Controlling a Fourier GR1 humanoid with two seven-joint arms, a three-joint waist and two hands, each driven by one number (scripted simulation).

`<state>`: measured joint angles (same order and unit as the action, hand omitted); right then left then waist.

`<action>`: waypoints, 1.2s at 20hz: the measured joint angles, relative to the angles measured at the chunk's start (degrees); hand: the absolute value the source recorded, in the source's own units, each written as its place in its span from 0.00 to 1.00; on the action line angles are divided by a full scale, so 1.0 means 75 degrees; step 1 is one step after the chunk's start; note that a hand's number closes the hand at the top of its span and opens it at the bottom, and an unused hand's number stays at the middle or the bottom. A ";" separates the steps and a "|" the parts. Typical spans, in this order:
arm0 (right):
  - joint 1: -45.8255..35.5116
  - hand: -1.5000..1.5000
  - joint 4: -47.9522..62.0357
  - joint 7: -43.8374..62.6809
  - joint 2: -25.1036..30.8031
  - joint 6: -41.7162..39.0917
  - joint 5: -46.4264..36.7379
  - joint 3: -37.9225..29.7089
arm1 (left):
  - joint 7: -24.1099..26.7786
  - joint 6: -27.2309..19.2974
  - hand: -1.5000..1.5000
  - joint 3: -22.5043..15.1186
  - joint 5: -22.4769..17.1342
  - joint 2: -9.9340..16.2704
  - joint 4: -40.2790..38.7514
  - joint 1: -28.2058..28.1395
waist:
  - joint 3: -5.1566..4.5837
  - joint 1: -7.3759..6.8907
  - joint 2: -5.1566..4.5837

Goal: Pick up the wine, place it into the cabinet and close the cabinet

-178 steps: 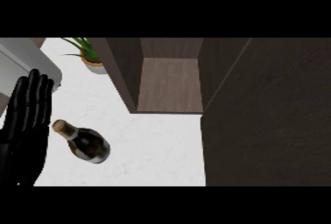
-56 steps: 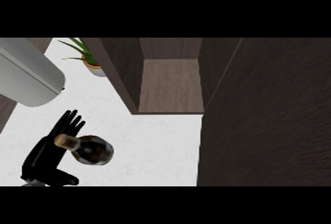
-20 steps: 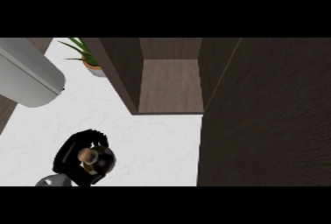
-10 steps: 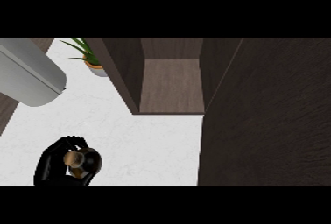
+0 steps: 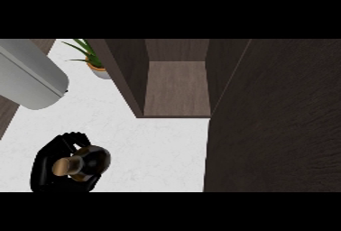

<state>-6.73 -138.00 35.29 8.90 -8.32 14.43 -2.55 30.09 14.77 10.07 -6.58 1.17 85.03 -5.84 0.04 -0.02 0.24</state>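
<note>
Nearest the view's lower edge, at the left, a black hand (image 5: 50, 169) is curled round the wine bottle (image 5: 85, 161), fingers wrapped over its far side and the palm hugging its left flank. The rig line puts a hand on this side as the robot's left hand. The bottle stands upright and is seen from straight above: its tan cork top (image 5: 66, 166) faces the camera, with the dark glass shoulder showing as a rounded rim around and to the right of it. Whether the bottle's base touches the counter cannot be told, since the hand and the bottle hide what is under them.

Around them spreads the white, faintly speckled counter (image 5: 156, 149). To the right, the large dark wood cabinet door (image 5: 276, 122) fills the view from top to bottom, swung open. Farther off, in the middle, the open cabinet (image 5: 177, 88) shows a brown inner floor between dark side walls, well apart from the bottle. At the far left, a grey, round-edged object slants across the upper corner. Behind it, beside the cabinet's left wall, stands a small potted plant (image 5: 93, 61) with green leaves.
</note>
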 measured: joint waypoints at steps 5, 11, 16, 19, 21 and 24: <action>0.0109 0.00 -0.0008 -0.0071 -0.0196 0.0059 -0.0009 0.0234 | -0.1142 -0.0249 1.00 -0.0650 -0.0325 -0.0088 0.1344 -0.0234 | -0.0001 0.0007 -0.0001; 0.0097 0.00 -0.0012 -0.0039 -0.0238 0.0087 -0.0014 0.0304 | -0.2569 -0.1336 1.00 -0.1705 -0.0129 -0.0139 0.2720 -0.0103 | -0.0001 0.0031 -0.0005; 0.0233 0.00 -0.0018 -0.0141 -0.0258 0.0026 -0.0023 0.0316 | -0.3457 -0.2096 1.00 -0.2665 -0.0068 -0.0149 0.3373 0.0179 | -0.0003 0.0049 -0.0009; 0.0303 0.00 -0.0024 -0.0176 -0.0216 -0.0066 -0.0007 0.0256 | -0.3837 -0.2765 1.00 -0.3173 -0.0024 -0.0152 0.3279 0.0832 | -0.0002 0.0083 -0.0013; 0.0263 0.00 0.0005 -0.0190 -0.0214 -0.0075 0.0000 0.0185 | -0.4039 -0.3201 1.00 -0.3535 -0.0026 -0.0153 0.3313 0.1102 | -0.0002 0.0074 -0.0016; 0.0262 0.00 -0.0013 -0.0110 -0.0212 -0.0069 0.0022 0.0177 | -0.4323 -0.3917 1.00 -0.3948 -0.0003 -0.0153 0.3207 0.1703 | -0.0003 0.0095 -0.0016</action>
<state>-4.76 -138.10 34.47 7.31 -8.84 14.60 -1.22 -2.33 -14.61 -19.54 -6.60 0.02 109.08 6.93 0.02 0.69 0.12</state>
